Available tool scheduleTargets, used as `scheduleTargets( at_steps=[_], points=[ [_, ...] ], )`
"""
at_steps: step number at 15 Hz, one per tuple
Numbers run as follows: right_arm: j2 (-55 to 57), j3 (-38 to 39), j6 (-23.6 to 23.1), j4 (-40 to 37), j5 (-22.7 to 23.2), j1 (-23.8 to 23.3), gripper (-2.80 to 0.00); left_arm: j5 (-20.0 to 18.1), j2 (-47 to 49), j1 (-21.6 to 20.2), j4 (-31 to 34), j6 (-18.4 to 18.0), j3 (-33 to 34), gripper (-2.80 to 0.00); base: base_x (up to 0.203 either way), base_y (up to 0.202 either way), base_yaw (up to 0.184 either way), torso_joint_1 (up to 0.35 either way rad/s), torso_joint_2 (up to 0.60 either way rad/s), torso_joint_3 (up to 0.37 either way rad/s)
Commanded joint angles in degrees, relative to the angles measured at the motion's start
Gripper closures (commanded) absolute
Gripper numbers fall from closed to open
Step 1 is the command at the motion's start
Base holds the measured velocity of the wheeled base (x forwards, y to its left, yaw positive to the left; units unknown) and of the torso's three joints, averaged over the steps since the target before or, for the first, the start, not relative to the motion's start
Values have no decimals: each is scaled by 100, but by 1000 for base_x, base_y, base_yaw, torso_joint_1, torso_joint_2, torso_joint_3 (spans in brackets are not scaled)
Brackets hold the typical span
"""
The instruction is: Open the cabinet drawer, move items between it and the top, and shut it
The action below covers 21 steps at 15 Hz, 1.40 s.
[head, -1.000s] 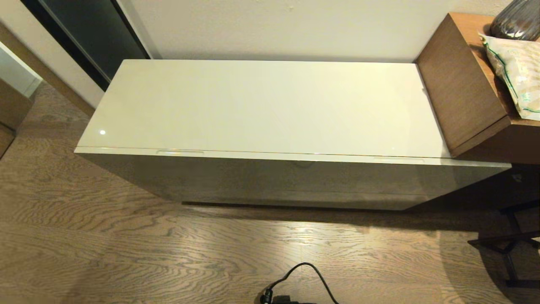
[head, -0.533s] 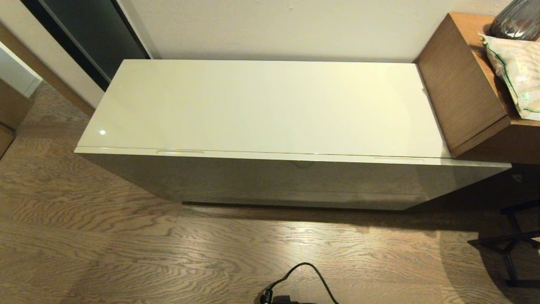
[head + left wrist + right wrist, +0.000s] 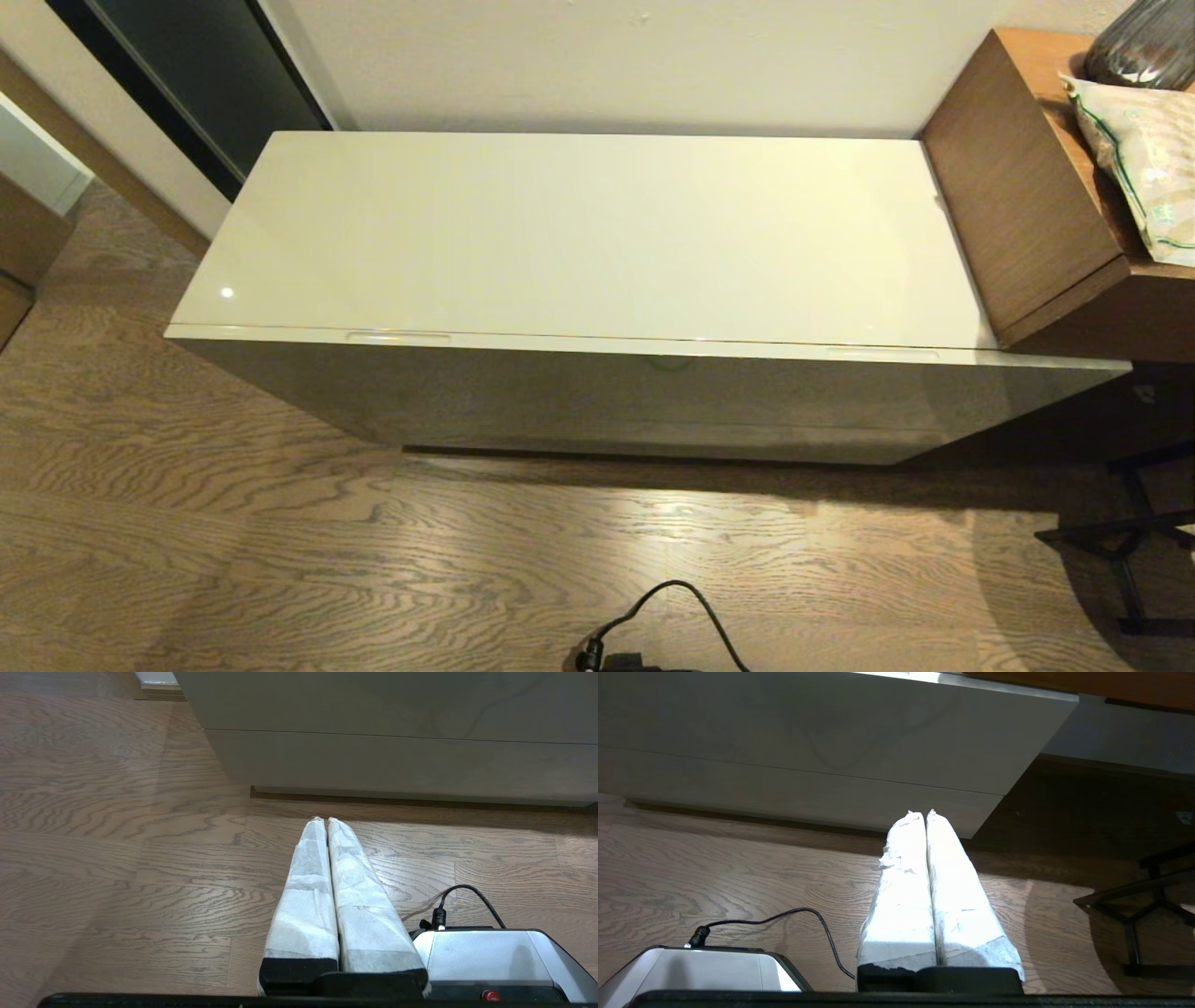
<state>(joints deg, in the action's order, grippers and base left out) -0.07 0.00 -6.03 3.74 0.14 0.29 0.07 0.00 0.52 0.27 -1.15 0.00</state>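
The cabinet drawer is closed, its beige front flush under the top, with two slim handle slots along its upper edge. The glossy cream top is bare. No slippers show in any view. Neither arm appears in the head view. My left gripper hangs low over the wooden floor before the cabinet's left part, white-wrapped fingers pressed together, holding nothing. My right gripper hangs low near the cabinet's right end, also shut and empty.
A taller brown wooden desk adjoins the cabinet's right end, carrying a printed packet and a dark vase. A black metal stand stands on the floor at right. A black cable and my white base lie in front.
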Motion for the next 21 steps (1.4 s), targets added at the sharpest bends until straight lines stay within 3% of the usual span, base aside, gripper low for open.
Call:
scheduleTargets(
  at_steps=[1, 21],
  points=[
    [-1, -9, -3, 4, 4, 6, 0, 1, 0, 0, 0, 0, 0, 0, 0, 0, 0, 0, 0, 0],
    [-1, -8, -4, 4, 4, 6, 0, 1, 0, 0, 0, 0, 0, 0, 0, 0, 0, 0, 0, 0]
  ],
)
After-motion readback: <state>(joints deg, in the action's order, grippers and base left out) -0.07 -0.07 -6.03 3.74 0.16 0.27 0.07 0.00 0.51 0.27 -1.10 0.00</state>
